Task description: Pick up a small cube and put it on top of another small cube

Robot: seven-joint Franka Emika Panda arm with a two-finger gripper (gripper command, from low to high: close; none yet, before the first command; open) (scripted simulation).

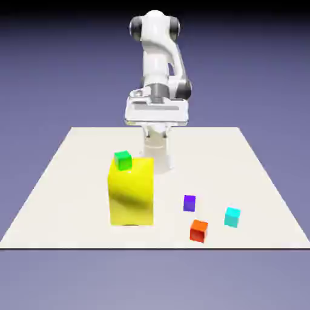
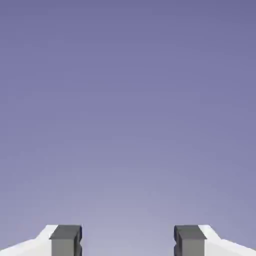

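A: Which step is in hand?

B: The start, I'd judge. The gripper point(image 2: 128, 242) holds nothing; its jaws stand apart, and the hand view shows only blue-violet backdrop between them. The arm point(image 1: 158, 57) stands at the top middle of the exterior view, well clear of every cube.

A: What does the next move call for?

B: Bringing the hand down over one loose cube, jaws straddling it.

A: Count them.

B: Four small cubes. Three lie on the table point(image 1: 66, 181) at lower right: a purple cube point(image 1: 189, 203), a cyan cube point(image 1: 232, 217) and a red cube point(image 1: 198, 230) (near each other, none touching). The green cube point(image 1: 123, 160) sits on top of one big yellow block point(image 1: 131, 192), left of centre.
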